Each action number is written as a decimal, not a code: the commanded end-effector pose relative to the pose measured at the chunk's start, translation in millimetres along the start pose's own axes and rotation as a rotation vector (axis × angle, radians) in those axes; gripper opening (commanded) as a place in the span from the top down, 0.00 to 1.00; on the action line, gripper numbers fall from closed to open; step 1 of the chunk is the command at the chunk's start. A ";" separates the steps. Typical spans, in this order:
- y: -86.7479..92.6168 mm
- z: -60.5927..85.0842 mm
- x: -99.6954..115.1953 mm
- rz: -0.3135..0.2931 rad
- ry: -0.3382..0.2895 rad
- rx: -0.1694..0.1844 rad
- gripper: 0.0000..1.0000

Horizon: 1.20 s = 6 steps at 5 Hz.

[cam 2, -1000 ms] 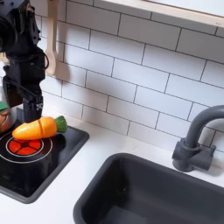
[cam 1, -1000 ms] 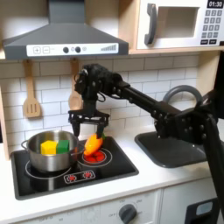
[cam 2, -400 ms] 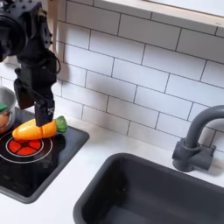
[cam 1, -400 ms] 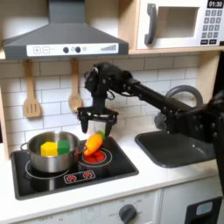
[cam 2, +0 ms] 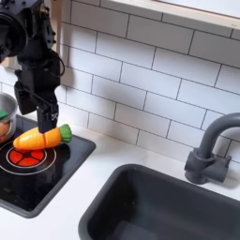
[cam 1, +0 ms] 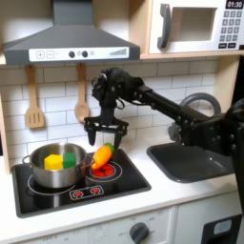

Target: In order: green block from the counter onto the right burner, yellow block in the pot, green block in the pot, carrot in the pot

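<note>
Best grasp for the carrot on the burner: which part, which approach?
Grip the carrot across its thick orange middle, coming straight down from above. It lies flat on the red burner with the leafy tip toward the second exterior view's right, so the fingers should straddle its short width. The gripper hangs open just above it. The pot beside it probably leaves less room for a side approach.

pot [cam 2: 5, 105] cut off by the second exterior view's left edge, burner [cam 1: 103, 170] partly hidden under carrot [cam 1: 100, 155]

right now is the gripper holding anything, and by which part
Nothing is held. The gripper hangs open above the carrot, which lies on the burner beside the pot.
</note>
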<state>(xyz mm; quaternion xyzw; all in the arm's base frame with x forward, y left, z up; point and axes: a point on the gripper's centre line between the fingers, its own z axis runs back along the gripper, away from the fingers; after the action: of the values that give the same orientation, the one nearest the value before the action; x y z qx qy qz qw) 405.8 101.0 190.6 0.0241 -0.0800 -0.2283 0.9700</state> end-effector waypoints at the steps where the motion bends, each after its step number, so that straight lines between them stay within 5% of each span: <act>1: -0.4 -12.3 3.6 -0.013 0.013 -0.010 0.00; 4: -1.6 -33.0 -1.4 -0.013 0.037 -0.030 0.00; 6: -1.6 -54.7 -4.4 -0.006 0.017 0.003 0.00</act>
<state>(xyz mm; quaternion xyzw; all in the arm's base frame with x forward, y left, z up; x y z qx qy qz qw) 409.9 103.3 137.9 0.0292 -0.0730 -0.2290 0.9703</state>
